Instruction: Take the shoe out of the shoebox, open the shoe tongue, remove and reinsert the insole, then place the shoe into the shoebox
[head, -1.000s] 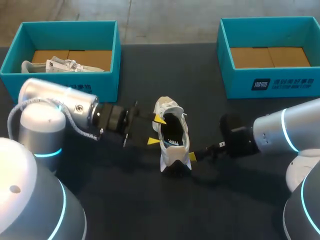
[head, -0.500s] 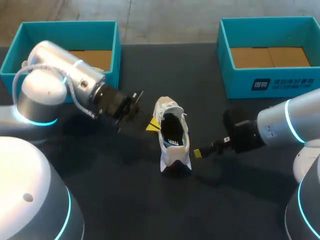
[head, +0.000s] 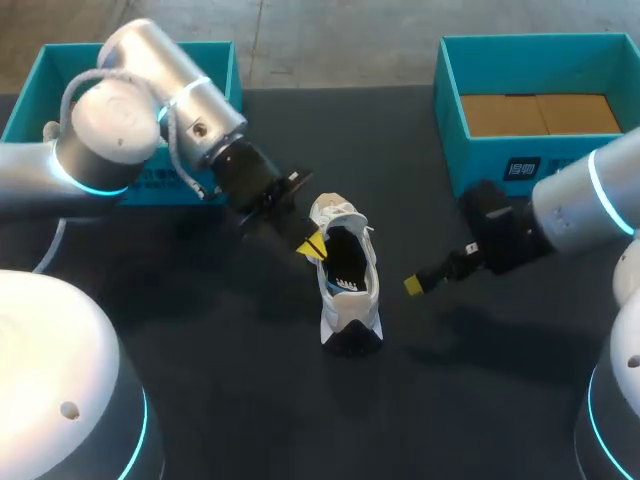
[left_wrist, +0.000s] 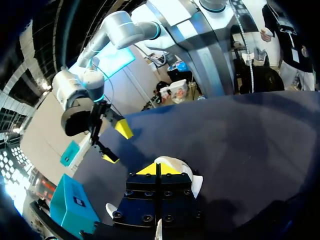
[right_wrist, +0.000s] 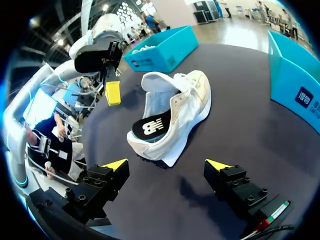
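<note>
A white shoe (head: 345, 285) with a black insole showing in its opening rests mid-table, also seen in the right wrist view (right_wrist: 175, 112). My left gripper (head: 312, 245) is shut, its yellow tips together at the shoe's left collar edge. Its wrist view shows the shut left gripper (left_wrist: 156, 169) with white shoe fabric (left_wrist: 176, 166) just ahead; nothing shows between the fingers. My right gripper (head: 413, 285) hangs open to the right of the shoe, apart from it. In its own view the right gripper (right_wrist: 166, 165) faces the shoe's side, and the left gripper (right_wrist: 112, 92) shows beyond.
A teal shoebox (head: 220, 60) at the back left is partly hidden by my left arm. A second teal shoebox (head: 540, 165) with a cardboard floor stands at the back right. The table is dark cloth.
My left gripper went from open beside the shoe to shut, and its arm swung up toward the back left. My right gripper drew back to the right, away from the shoe's heel.
</note>
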